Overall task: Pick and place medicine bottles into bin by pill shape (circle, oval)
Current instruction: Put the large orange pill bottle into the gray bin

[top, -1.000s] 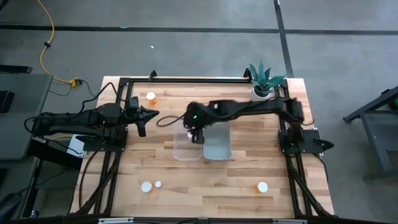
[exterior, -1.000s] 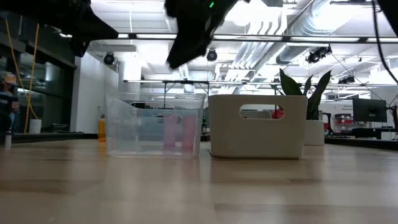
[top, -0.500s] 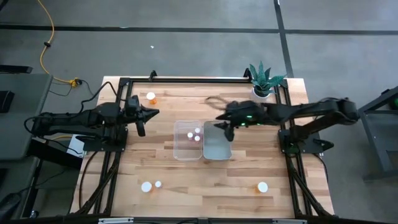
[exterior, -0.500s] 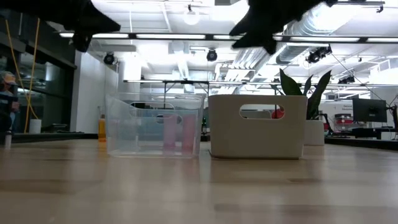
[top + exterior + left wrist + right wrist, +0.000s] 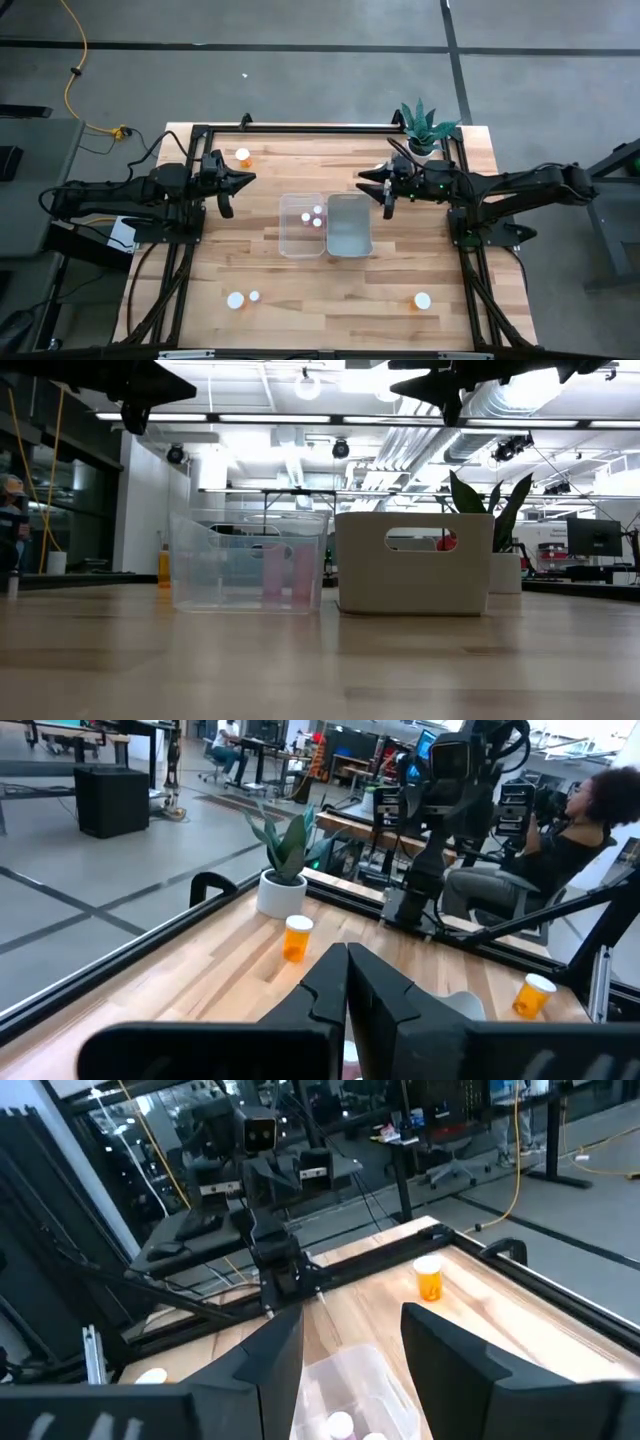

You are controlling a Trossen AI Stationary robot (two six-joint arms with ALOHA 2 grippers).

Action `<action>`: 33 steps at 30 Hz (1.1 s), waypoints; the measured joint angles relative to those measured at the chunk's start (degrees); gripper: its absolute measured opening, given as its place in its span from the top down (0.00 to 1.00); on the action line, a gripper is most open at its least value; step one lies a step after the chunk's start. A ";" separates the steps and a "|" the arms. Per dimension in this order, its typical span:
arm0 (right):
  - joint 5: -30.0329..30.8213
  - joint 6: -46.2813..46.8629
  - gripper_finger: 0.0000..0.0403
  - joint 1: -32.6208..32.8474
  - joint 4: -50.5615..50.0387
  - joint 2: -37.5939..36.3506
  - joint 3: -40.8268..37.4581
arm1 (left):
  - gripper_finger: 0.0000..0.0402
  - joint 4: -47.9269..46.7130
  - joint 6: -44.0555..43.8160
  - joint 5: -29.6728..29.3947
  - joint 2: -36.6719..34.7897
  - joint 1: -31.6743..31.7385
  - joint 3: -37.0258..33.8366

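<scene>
Three white-capped medicine bottles (image 5: pixel 314 216) stand in the clear bin (image 5: pixel 288 240). It also shows in the right wrist view (image 5: pixel 340 1380). One bottle (image 5: pixel 243 156) stands at the far left, two (image 5: pixel 242 299) at the near left and one (image 5: pixel 422 300) at the near right. My right gripper (image 5: pixel 375 187) is open and empty. It hangs level, right of the white bin (image 5: pixel 349 245) and above the table. My left gripper (image 5: pixel 240 181) is shut and empty, left of the clear bin. The left wrist view shows two orange bottles (image 5: pixel 297 937) (image 5: pixel 534 994).
A white plant pot (image 5: pixel 421 148) with a green plant stands at the far right corner. A black frame rail (image 5: pixel 300 127) runs along the table's far edge. Bare wood lies between the bins and the near edge.
My right gripper has drawn back from above the clear bin toward the table's right and far side. It has tipped from pointing down to level. With the gripper gone, three caps show in the clear bin.
</scene>
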 joint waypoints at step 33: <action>15.41 45.42 0.21 -16.56 -60.01 28.02 21.20 | 1.00 -0.09 0.02 2.67 0.00 0.00 0.00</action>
